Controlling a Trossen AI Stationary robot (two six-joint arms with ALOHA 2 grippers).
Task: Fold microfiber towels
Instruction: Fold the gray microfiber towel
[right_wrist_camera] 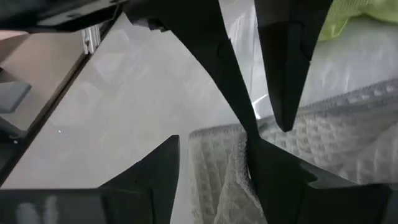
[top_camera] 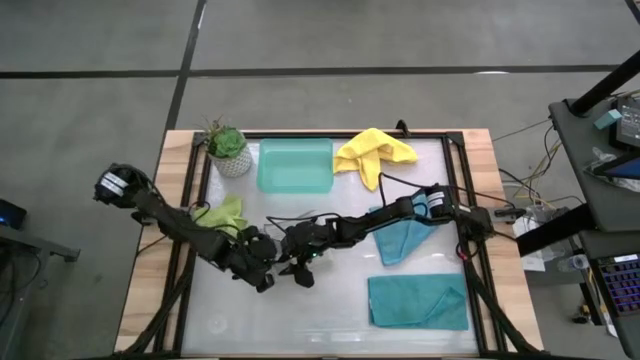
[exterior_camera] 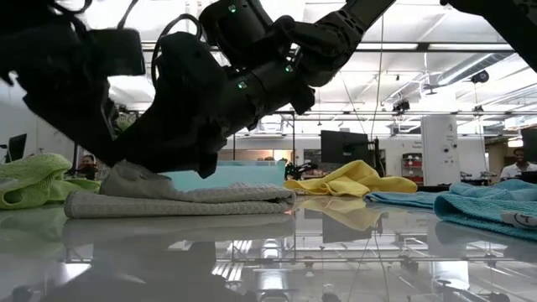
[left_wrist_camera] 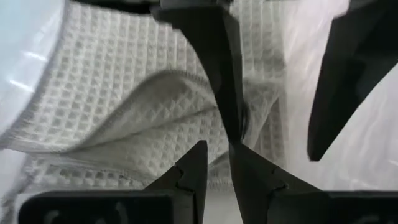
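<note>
A folded teal towel point(top_camera: 417, 302) lies nearest on the table point(top_camera: 330, 310). Mid-table, the left tool point(top_camera: 268, 262) has its nearly closed fingers at the grey towel point(exterior_camera: 180, 200); the right tool point(top_camera: 298, 266) stands spread just beside it. Beyond lie a second teal towel point(top_camera: 402, 240) and the lime green towel point(top_camera: 224, 213). Farthest back, the mint tray point(top_camera: 295, 166) holds nothing, between a potted plant point(top_camera: 227, 148) and the yellow towel point(top_camera: 372, 152).

floor point(top_camera: 400, 35): grey concrete | ceiling lights point(exterior_camera: 470, 46): bright strips | monitor point(exterior_camera: 346, 147): dark
</note>
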